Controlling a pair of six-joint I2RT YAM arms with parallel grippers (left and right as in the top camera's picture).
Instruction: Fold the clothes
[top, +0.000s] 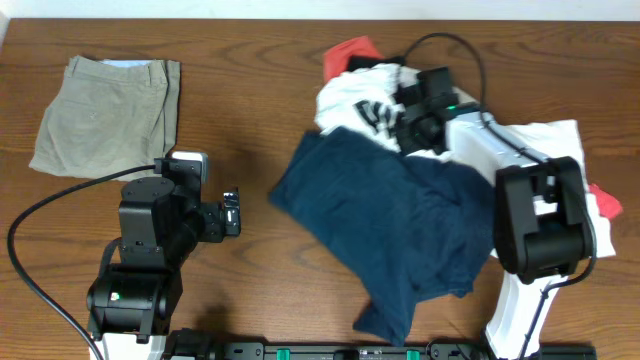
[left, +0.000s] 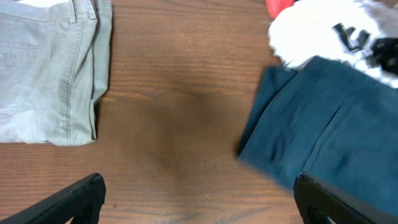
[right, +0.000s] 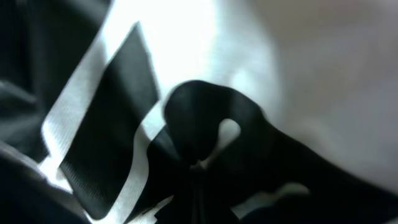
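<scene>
The left tool (top: 231, 213) is hanging wide open and empty over the desk (top: 250, 90). The right tool (top: 408, 122) is sitting in the shirt (top: 350, 98); I cannot tell its grip. Navy trousers (top: 400, 225) are lying crumpled beside it.

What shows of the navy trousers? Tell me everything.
The navy trousers are soft dark blue cloth, unfolded and rumpled, lying slantwise on the wooden table, right of centre. Stitched seams show in the left wrist view. Their upper edge meets the white lettered shirt; the right arm crosses over one edge.
</scene>
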